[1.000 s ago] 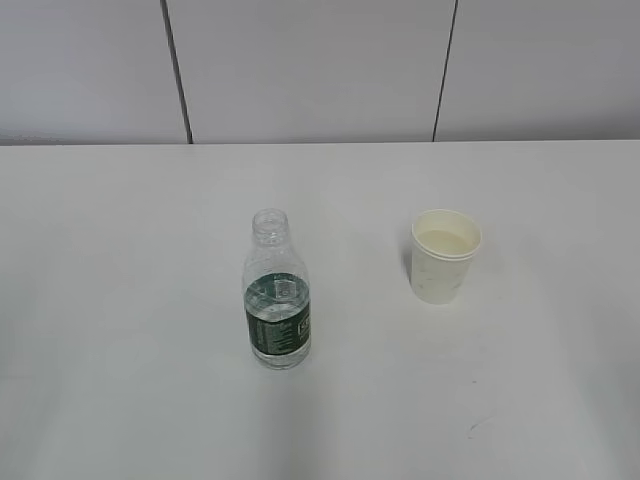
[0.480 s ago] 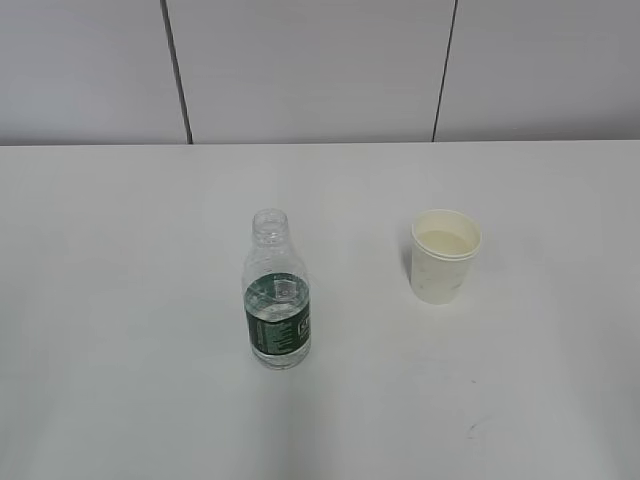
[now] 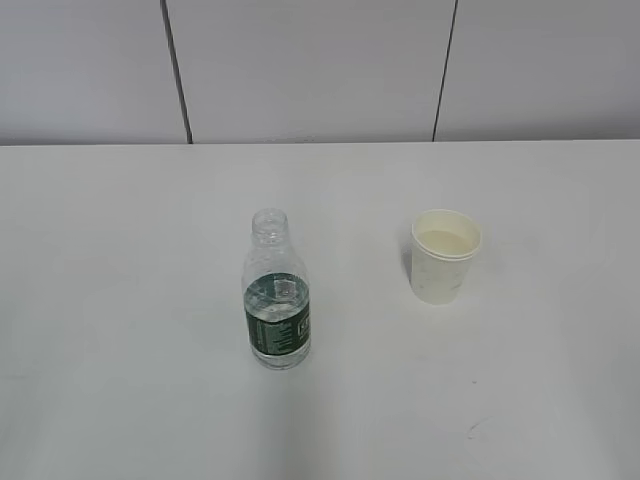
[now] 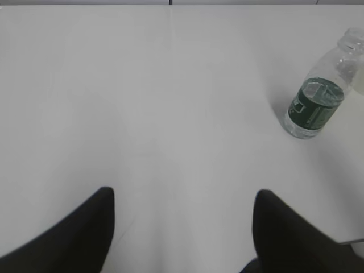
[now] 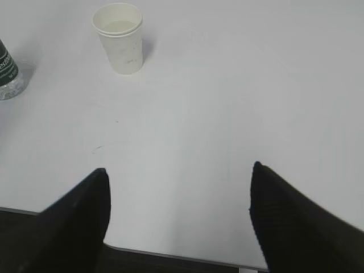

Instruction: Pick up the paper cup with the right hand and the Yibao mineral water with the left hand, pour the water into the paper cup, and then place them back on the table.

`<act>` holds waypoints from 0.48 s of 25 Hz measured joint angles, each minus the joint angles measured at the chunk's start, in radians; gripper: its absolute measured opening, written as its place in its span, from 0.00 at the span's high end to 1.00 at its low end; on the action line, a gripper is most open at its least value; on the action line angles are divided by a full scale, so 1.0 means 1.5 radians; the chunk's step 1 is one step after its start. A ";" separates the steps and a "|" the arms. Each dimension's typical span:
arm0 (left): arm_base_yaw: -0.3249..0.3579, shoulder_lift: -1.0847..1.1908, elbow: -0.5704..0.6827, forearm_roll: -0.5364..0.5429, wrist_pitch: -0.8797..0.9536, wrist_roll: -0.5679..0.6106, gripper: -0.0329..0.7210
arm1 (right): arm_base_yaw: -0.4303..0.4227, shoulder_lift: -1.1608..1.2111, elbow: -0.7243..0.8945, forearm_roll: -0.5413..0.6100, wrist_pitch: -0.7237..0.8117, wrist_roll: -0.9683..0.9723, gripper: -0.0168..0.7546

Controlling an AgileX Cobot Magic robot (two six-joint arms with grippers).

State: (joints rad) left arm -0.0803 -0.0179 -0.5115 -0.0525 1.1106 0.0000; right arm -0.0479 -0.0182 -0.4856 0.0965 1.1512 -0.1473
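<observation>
The Yibao mineral water (image 3: 276, 296) stands upright and capless on the white table (image 3: 120, 250), left of centre. It also shows in the left wrist view (image 4: 317, 102) at the upper right, and its base shows at the left edge of the right wrist view (image 5: 8, 75). The paper cup (image 3: 445, 256) stands upright to its right, and at the top left of the right wrist view (image 5: 119, 37). My left gripper (image 4: 183, 196) is open and empty, well short of the bottle. My right gripper (image 5: 179, 173) is open and empty over the table's near edge, well short of the cup. Neither arm shows in the exterior view.
A grey panelled wall (image 3: 320, 70) stands behind the table's far edge. The table's near edge (image 5: 170, 255) runs just under my right gripper, with dark space below it. A small dark mark (image 3: 475, 427) lies on the tabletop in front of the cup.
</observation>
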 joint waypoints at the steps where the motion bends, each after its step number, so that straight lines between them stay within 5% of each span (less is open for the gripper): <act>1: 0.000 0.000 0.000 0.000 0.000 0.000 0.33 | 0.000 0.000 0.000 0.000 0.000 0.000 0.21; 12: 0.000 0.000 0.000 -0.003 0.000 0.000 0.33 | 0.000 0.000 0.000 0.000 0.000 0.002 0.19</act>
State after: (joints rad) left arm -0.0803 -0.0179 -0.5115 -0.0563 1.1106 0.0000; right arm -0.0479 -0.0182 -0.4856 0.0965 1.1512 -0.1447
